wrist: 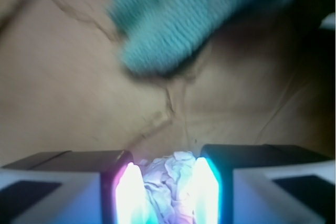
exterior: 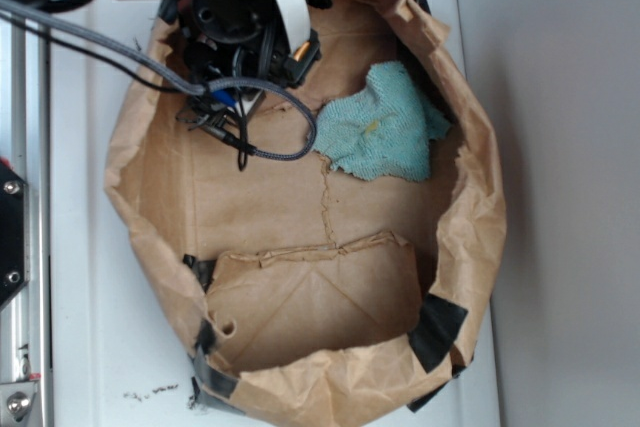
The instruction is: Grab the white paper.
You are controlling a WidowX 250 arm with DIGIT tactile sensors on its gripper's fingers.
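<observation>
In the wrist view the crumpled white paper [wrist: 170, 184] is squeezed between the two glowing pads [wrist: 131, 190] of my gripper [wrist: 169, 167], which is shut on it above the brown floor of the bag. From the exterior camera, the gripper [exterior: 235, 102] hangs over the upper left of the brown paper bag's [exterior: 480, 237] inside. There the arm and its cables hide the white paper. The teal cloth [exterior: 385, 127] lies to the gripper's right, apart from it.
The brown bag's crumpled walls ring the work area, with black tape [exterior: 438, 332] at its corners. A folded flap [exterior: 310, 297] covers the lower part of the bag floor. A white surface [exterior: 95, 277] surrounds the bag, with a metal rail [exterior: 15, 247] at far left.
</observation>
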